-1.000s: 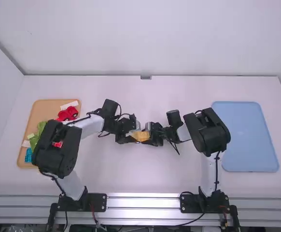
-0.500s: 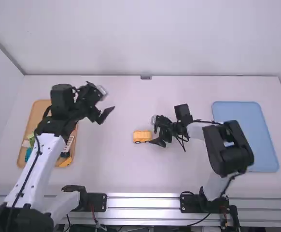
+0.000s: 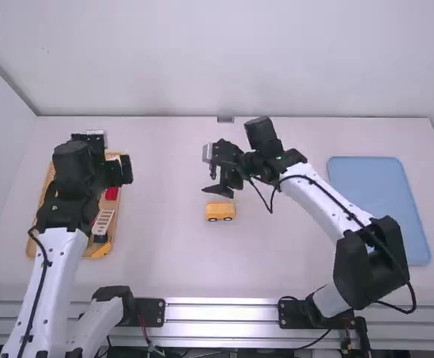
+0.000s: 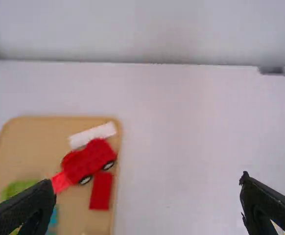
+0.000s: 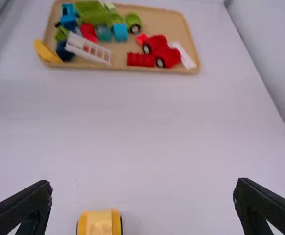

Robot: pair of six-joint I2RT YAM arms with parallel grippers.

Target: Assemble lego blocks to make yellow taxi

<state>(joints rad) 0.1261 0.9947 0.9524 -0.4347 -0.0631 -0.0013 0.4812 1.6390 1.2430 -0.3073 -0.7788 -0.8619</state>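
Both arms have shifted since half a second ago: the right gripper [image 3: 210, 181], which was beside the yellow taxi [image 3: 220, 211], is now farther up the frame, just above the middle; the left gripper [image 3: 126, 170] has swung from upper left of centre to the left side, by the tan tray [image 5: 167, 22]. Two arms, two grippers, each open with its fingers spread wide and nothing held. One blue tray [image 3: 379, 209] lies at the right of the high view; one tan tray lies at the left. Single taxi, upright on the table near the middle of the high view, same spot as before, two wheels showing on its near side. Tan tray contents: several green pieces [image 5: 91, 13], too crowded to count; one white ladder [image 5: 88, 49]; one red car [image 5: 165, 51] with two wheels showing; one red block [image 5: 140, 59] just beside it; one yellow curved piece [image 5: 47, 51] at the tray's lower left in the right wrist view; one white strip [image 5: 184, 55] beside the car; two teal blocks [image 5: 104, 33] side by side.
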